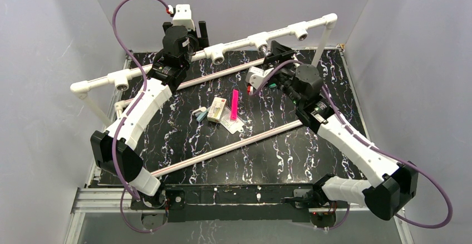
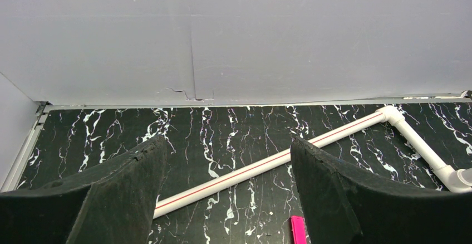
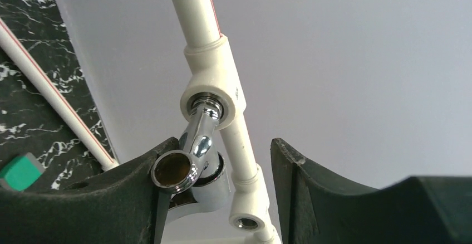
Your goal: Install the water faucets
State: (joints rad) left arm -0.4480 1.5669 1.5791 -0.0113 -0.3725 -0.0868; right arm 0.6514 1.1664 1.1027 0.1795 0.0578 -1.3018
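done: 1 faucet [image 3: 200, 144] in tee socket [image 3: 214, 96] of pipe [image 3: 195, 4] | todo: other sockets [image 3: 245, 221] on pipe empty | R gripper [image 3: 221, 146] jaws apart, L gripper [image 2: 227, 141] apart, empty

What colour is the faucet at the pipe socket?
Shiny chrome silver faucet, brassy inside its open end; clearest in the right wrist view.

You're looking at a glossy, mirror-bright chrome metal faucet [image 3: 201, 135], a smooth satin white plastic pipe tee socket [image 3: 214, 85], a smooth black white-veined tabletop [image 2: 234, 138], and rough matt black finger pads [image 3: 334, 194].
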